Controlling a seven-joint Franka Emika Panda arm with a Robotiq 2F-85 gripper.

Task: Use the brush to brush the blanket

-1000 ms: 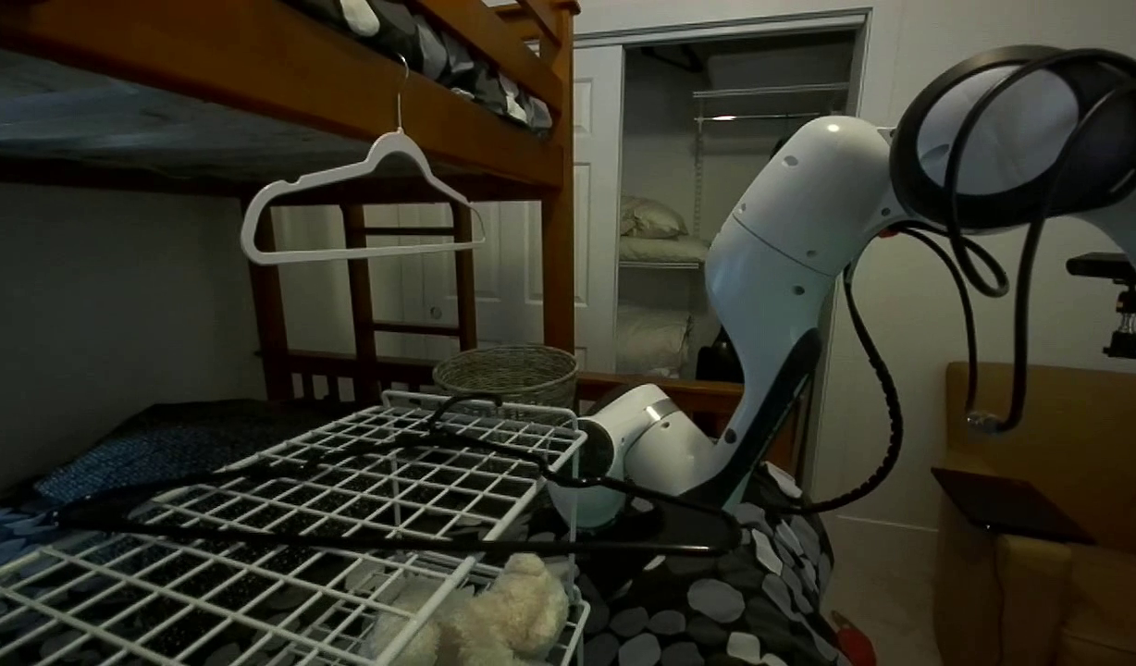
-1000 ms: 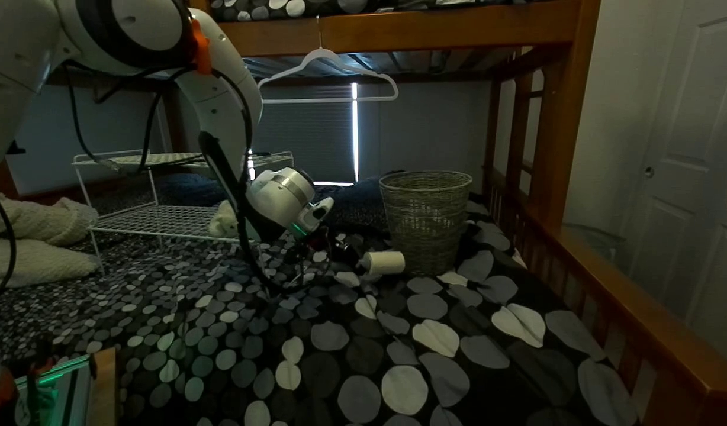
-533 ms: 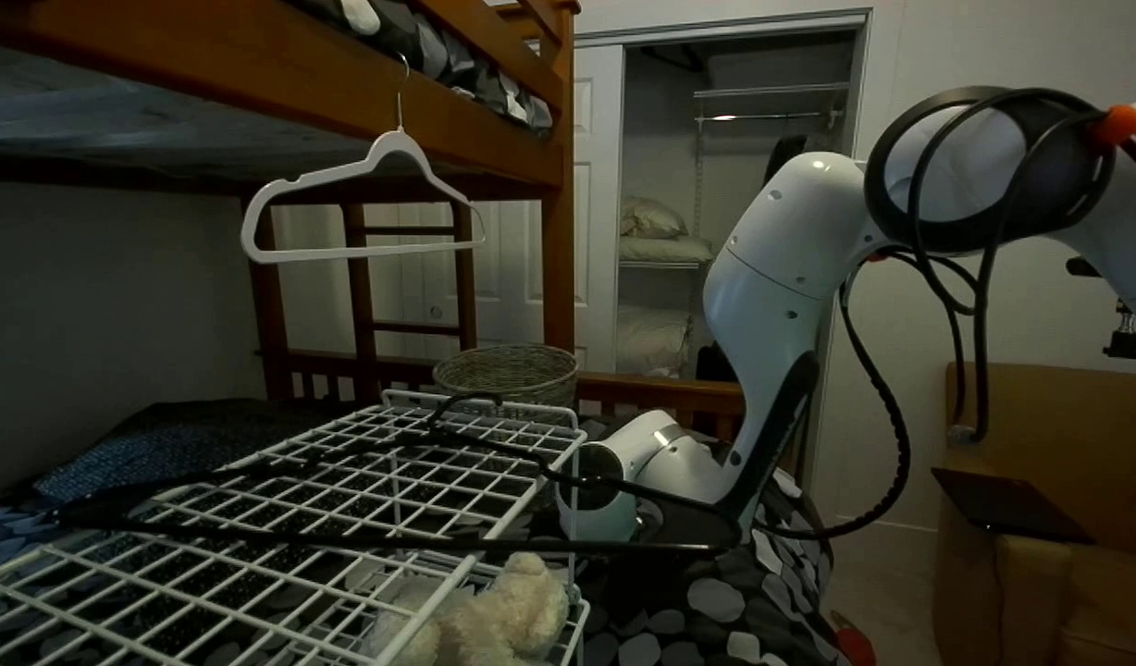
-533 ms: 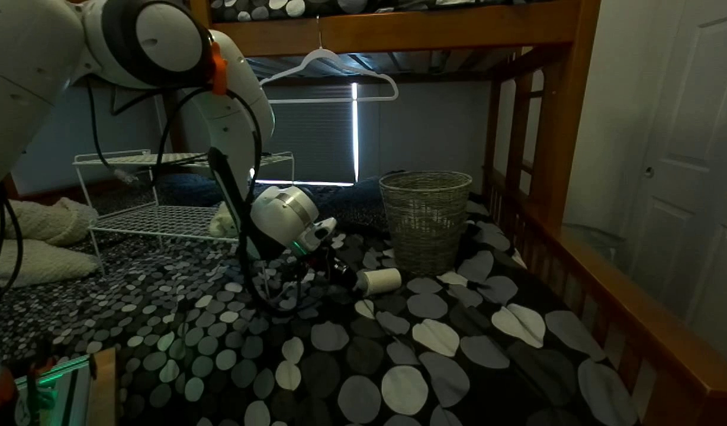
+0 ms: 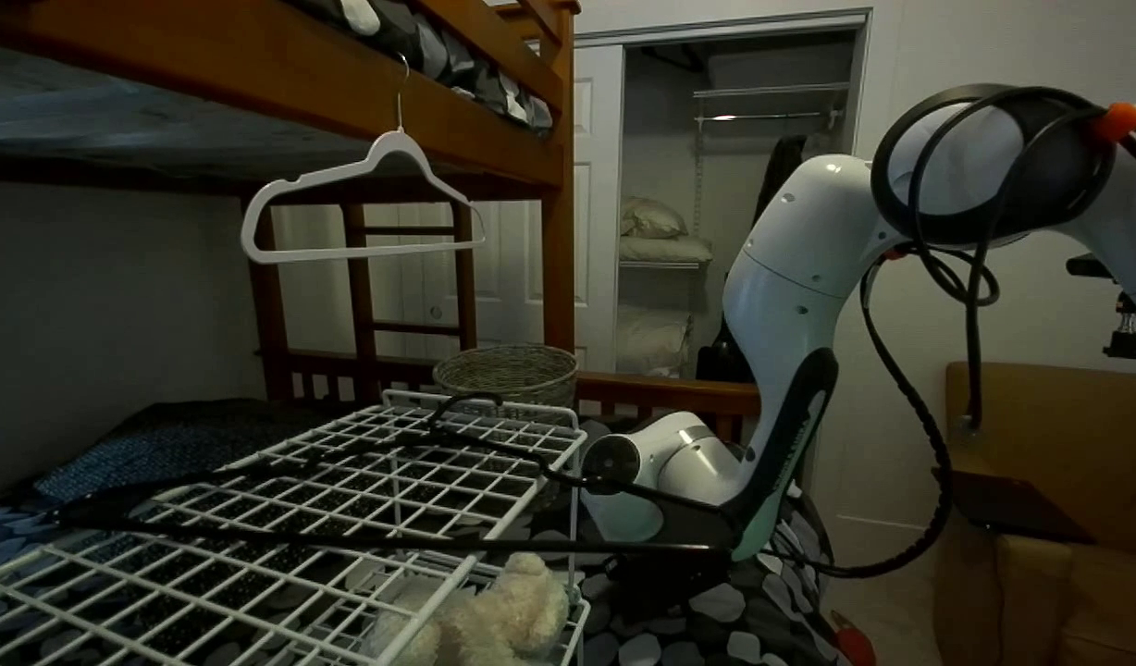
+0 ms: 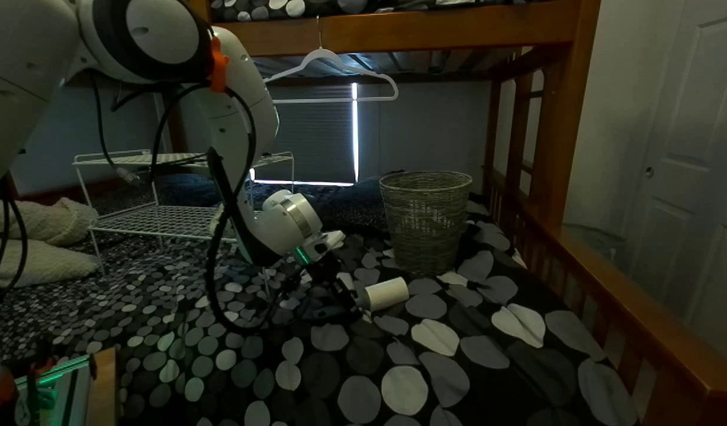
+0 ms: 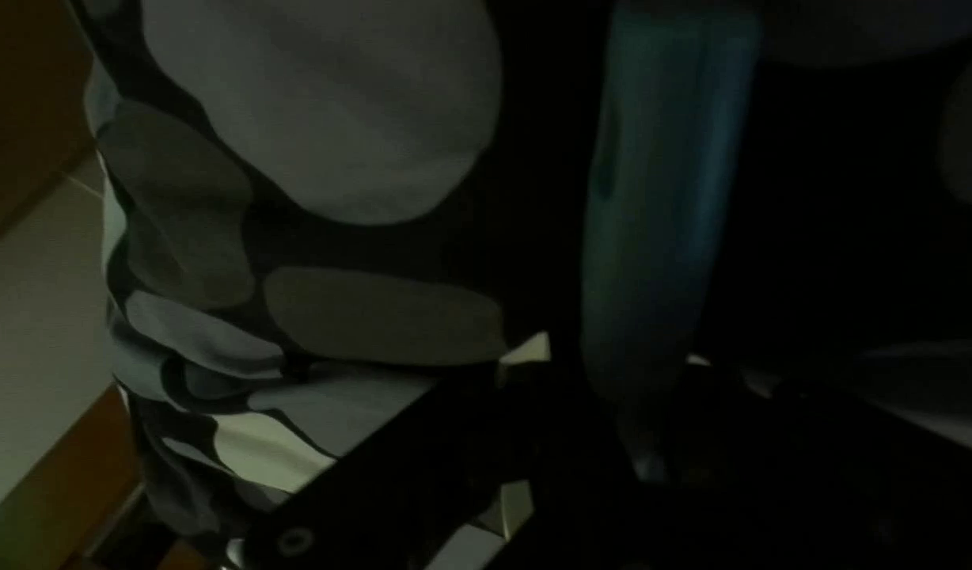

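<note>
One dotted blanket (image 6: pixel 404 390) spreads under the wire rack (image 6: pixel 156 220). In an exterior view, the arm (image 6: pixel 224 118) partly screens the rack; right of the rack stands a basket (image 6: pixel 425 231), its bottom in view. A black hanger (image 5: pixel 374 541) lies on the rack's top, a fluffy cream toy (image 5: pixel 517 606) at its lower shelf. Also right of the rack, the end effector (image 6: pixel 347 302) is closed around the brush (image 6: pixel 386 294) at its handle; whether the brush touches the blanket, I cannot tell.

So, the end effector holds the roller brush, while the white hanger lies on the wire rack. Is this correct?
Not entirely: in both exterior views the white hanger hangs from the upper bunk; a black hanger lies on the wire rack. The end effector does hold the roller brush.
</note>
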